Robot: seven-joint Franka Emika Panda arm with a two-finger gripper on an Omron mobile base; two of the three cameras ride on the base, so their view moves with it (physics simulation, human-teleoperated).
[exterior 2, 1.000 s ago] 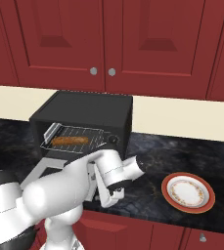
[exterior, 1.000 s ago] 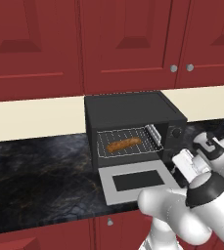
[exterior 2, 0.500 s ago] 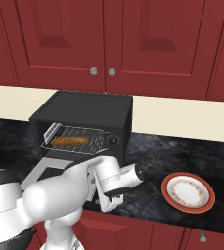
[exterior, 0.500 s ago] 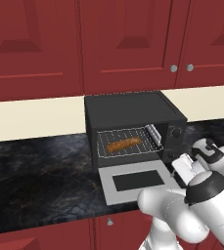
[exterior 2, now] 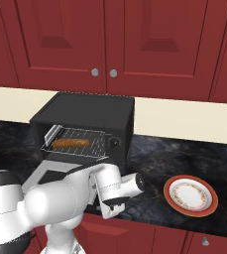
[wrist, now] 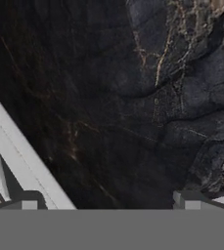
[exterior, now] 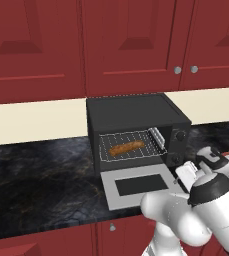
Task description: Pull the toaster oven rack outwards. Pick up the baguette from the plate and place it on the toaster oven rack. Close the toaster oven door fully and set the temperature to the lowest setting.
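Toaster oven (exterior: 136,117): black box standing on the dark marbled counter (exterior: 41,175), against the cream backsplash (exterior: 31,120), below the red wall cabinets (exterior: 131,45). Two round knobs (exterior: 180,135) sit one above the other on its front panel, at 3 o'clock of the cavity in the left base view.

Toaster oven door (exterior: 136,186): fully dropped, lying flat and level on the counter in front of the cavity, dark glass window facing up. In the hand view a pale edge of this door (wrist: 20,156) crosses the lower left corner, running from 10 o'clock toward 5 o'clock.

Toaster oven rack (exterior: 131,148): silver wire grid, inside the cavity, its front edge about level with the opening.

Baguette (exterior: 127,148): lying flat on the rack, roughly central, its long axis across the oven. Confirmed from the right base view (exterior 2: 71,143).

Plate (exterior 2: 191,195): round, red rim with a patterned band, on the counter well apart from the oven, at 4 o'clock of it in the right base view.

Claw (wrist: 108,207): spread wide, nothing between the tips. It hangs above bare counter just beside the door's right edge, touching neither. In the right base view the hand sits at 5 o'clock of the oven.
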